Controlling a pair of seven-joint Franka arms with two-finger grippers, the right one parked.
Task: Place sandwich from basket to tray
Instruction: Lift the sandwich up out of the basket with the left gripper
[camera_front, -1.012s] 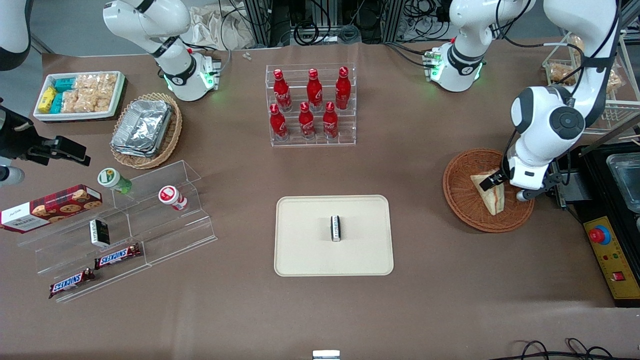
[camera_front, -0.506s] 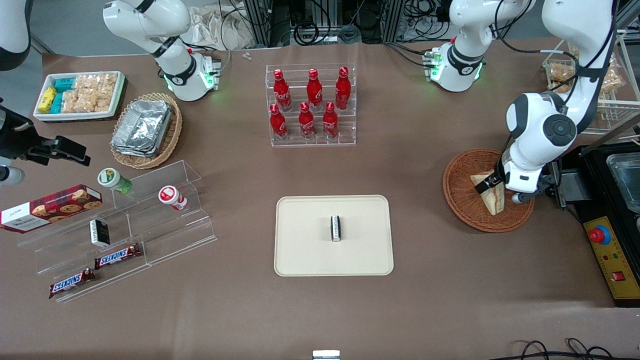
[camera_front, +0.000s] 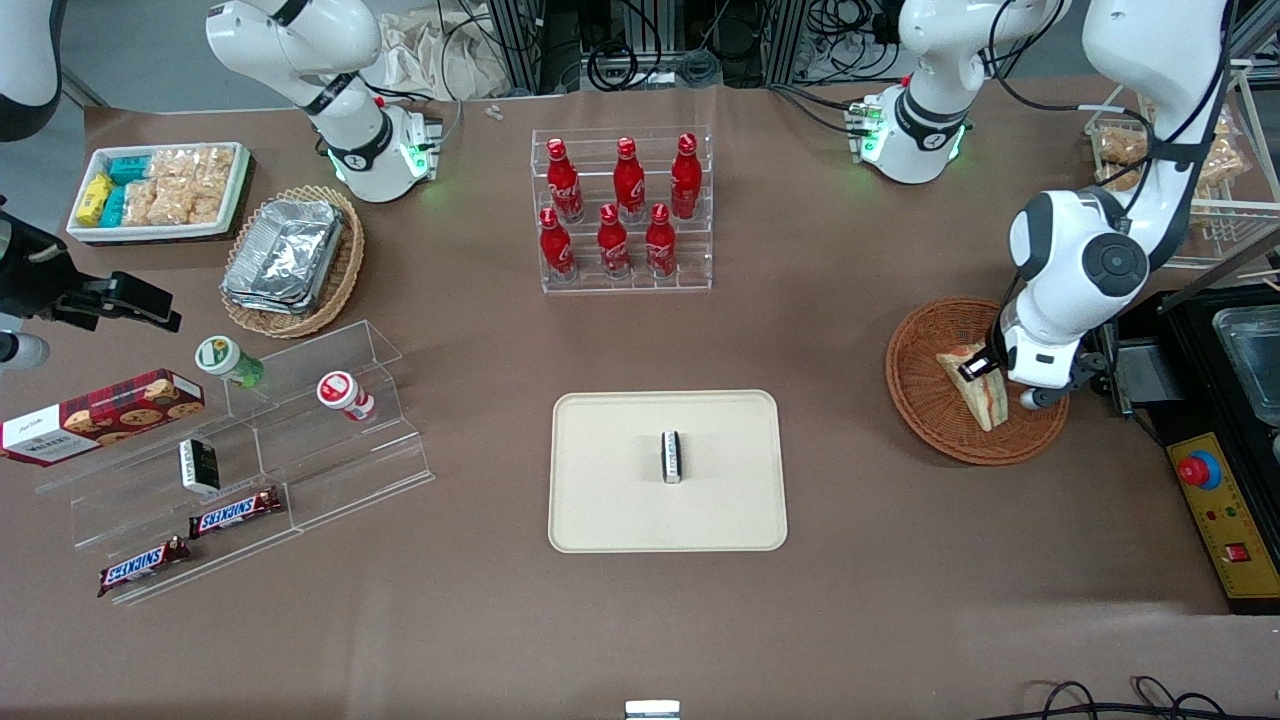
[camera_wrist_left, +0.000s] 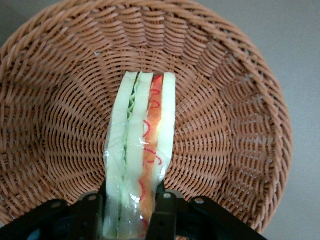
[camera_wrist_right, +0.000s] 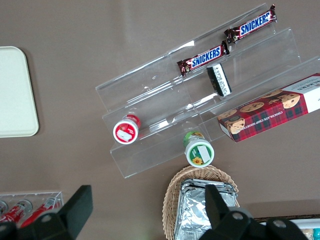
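Observation:
The sandwich (camera_front: 978, 392), a wrapped wedge of white bread with red and green filling, stands on edge in the round reddish-brown wicker basket (camera_front: 925, 405) toward the working arm's end of the table. The left gripper (camera_front: 985, 366) is down in the basket with one finger on each bread face, shut on the sandwich. The left wrist view shows the sandwich (camera_wrist_left: 142, 145) pinched between the two black fingers (camera_wrist_left: 165, 212) over the basket weave (camera_wrist_left: 225, 130). The beige tray (camera_front: 610, 500) lies mid-table, nearer the front camera, with a small dark packet (camera_front: 672, 456) on it.
A clear rack of red bottles (camera_front: 622, 210) stands farther from the front camera than the tray. A black box with a red button (camera_front: 1215, 500) sits beside the basket. Clear stepped shelves with snacks (camera_front: 240, 450), a tan foil-container basket (camera_front: 293, 258) and a white snack tray (camera_front: 160, 190) lie toward the parked arm's end.
The left arm's wrist has shifted slightly toward the tray side and lowered a little; the sandwich has tilted with the gripper and stays in the basket.

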